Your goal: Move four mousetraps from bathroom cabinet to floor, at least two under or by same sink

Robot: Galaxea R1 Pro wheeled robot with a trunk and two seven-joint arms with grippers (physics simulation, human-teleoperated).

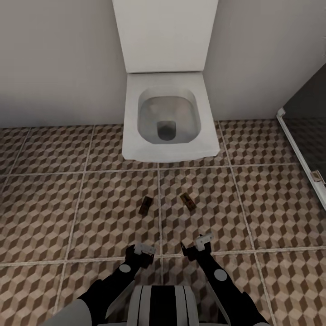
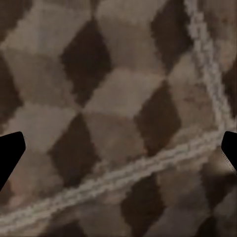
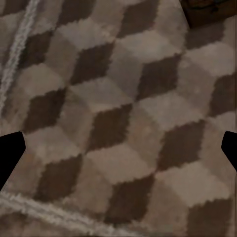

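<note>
left hand (image 1: 144,248): low over the bathroom floor (image 1: 68,199), fingers spread wide, empty
left mousetrap (image 1: 146,205): flat on the tiles, in front of the toilet (image 1: 165,113), just left of a grout line
right mousetrap (image 1: 188,200): flat on the tiles, near the first, apart from it; its corner shows in the right wrist view (image 3: 207,12)
right hand (image 1: 199,244): low over the floor, fingers wide, empty
shower frame (image 1: 301,154): far right
</note>
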